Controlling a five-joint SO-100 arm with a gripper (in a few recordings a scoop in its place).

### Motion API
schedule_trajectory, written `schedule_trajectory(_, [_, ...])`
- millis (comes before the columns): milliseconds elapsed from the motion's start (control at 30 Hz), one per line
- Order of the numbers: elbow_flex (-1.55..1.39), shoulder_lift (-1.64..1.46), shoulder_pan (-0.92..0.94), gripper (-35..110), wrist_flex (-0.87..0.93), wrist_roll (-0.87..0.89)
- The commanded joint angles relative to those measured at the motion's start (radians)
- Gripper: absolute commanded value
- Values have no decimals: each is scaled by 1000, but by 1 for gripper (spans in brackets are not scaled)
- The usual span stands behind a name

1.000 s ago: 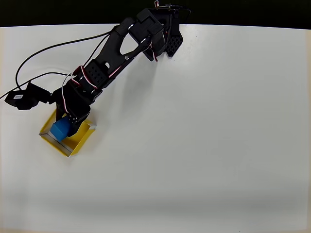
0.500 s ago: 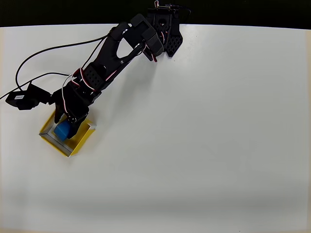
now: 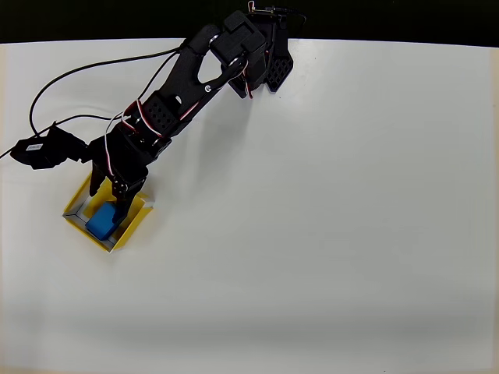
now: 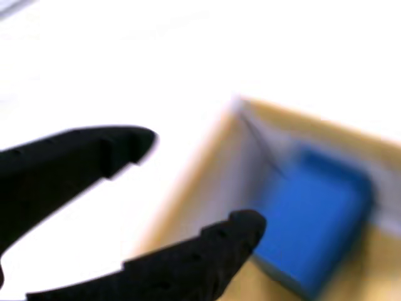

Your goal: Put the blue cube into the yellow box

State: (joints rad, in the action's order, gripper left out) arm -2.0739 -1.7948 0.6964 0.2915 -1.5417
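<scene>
Cube (image 3: 101, 220) placement looks settled to me: the blue cube sits inside the yellow box (image 3: 78, 224), resting on the box floor toward the corner nearest the bottom-left of the overhead view, and nothing is gripping it. My gripper (image 3: 109, 189) hangs above the box's upper wall with its two black fingers spread apart and empty. In the wrist view the same gap shows plainly, one finger (image 4: 81, 153) over bare white table (image 4: 156, 50) outside the box, the other finger's tip in front of the box wall next to the cube (image 4: 313, 216), neither one touching blue.

What the coming move turns on, as I read it, is direction. Taking the box as my landmark, the cube lies inside it on the side away from the arm, and the gripper stands at the wall nearest the arm's base. The cube's longer side seems to run along the box's diagonal lie on the table, roughly in line with my reach, though blur in the wrist view keeps me from being sure.

So I judge the drop done, and the only thing left is a clean retreat up and back toward the base, keeping the lower finger clear of the box's pale rim (image 4: 238, 144) so I do not drag the box.
</scene>
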Motion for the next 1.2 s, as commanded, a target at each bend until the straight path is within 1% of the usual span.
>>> schedule_trajectory(0, [28, -319, -110, 15, 209, -6])
schedule_trajectory(100, [6, -468, -236, 8, 411, -29])
schedule_trajectory(167, [-37, -561, -333, 4, 497, -21])
schedule_trajectory(333, [-244, -816, -552, 0, 574, -34])
schedule_trajectory(467, [-390, -974, -667, 0, 638, -66])
schedule_trajectory(667, [-647, -1192, -719, 0, 620, -124])
schedule_trajectory(833, [-845, -1378, -741, 0, 652, -153])
schedule_trajectory(1000, [-1020, -1549, -761, 0, 755, -172])
schedule_trajectory(1067, [-1060, -1549, -761, 0, 781, -170])
schedule_trajectory(1167, [-1071, -1551, -752, 0, 902, -207])
